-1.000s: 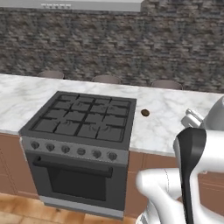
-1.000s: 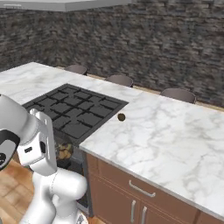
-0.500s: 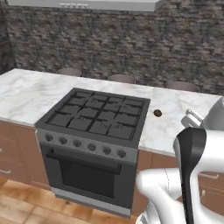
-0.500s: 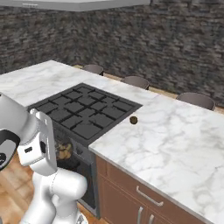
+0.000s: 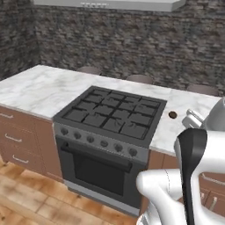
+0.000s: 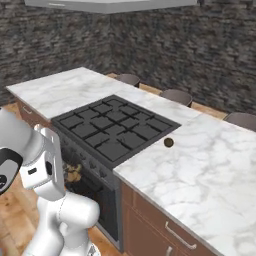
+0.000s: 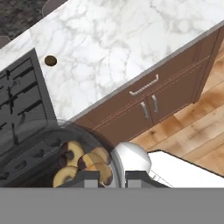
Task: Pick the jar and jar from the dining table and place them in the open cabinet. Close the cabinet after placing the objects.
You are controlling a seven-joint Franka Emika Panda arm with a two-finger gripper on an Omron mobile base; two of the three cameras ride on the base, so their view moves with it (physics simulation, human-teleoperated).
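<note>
The fingers [image 7: 106,177] are closed on a small clear glass jar [image 7: 65,159] holding brown, ring-shaped chunks. In the hand view the jar sits right at the two dark tips, in front of the black gas hob [image 7: 22,105]. In the right base view the same jar [image 6: 74,172] shows as a brownish patch beside the white arm, low against the oven front. The long white grey-veined marble bench [image 6: 200,165] runs on both sides of the hob [image 5: 114,112] and rests on a brown wooden base with drawers [image 7: 151,98]. A small brown round lump [image 5: 172,114] lies on the marble just beside the hob's edge. Behind the bench stands a dark stone wall [image 5: 132,39].
</note>
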